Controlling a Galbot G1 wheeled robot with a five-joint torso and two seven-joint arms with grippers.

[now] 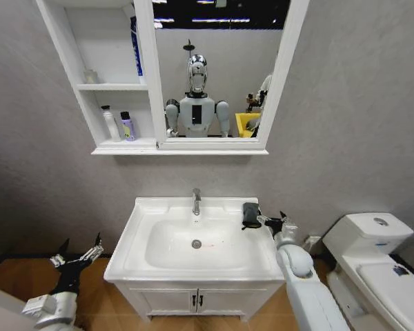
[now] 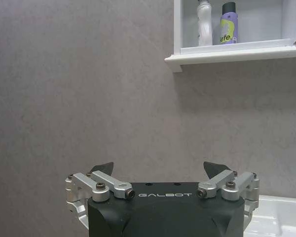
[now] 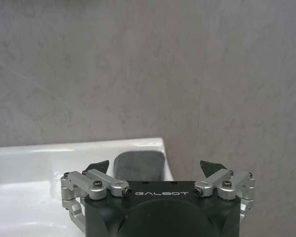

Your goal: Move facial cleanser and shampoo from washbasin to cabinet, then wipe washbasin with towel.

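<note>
A: What's at the lower left of the frame?
B: The left tool (image 1: pixel 79 249), fingers spread, holding nothing, beside the washbasin (image 1: pixel 141 238).
A: And upper left?
B: The cabinet (image 1: pixel 63 52); a white bottle (image 1: pixel 110 124) and a purple bottle (image 1: pixel 127 127) stand on its lower shelf (side by side).
A: The towel?
B: The dark towel (image 1: pixel 250 214) lies on the basin's right rear rim, right of the tap (image 1: pixel 196 201).
A: Then?
B: The right tool (image 1: pixel 276 220), spread, empty, just right of the towel.

Dark towel (image 1: pixel 251 214) on washbasin (image 1: pixel 141 238) rim
</note>
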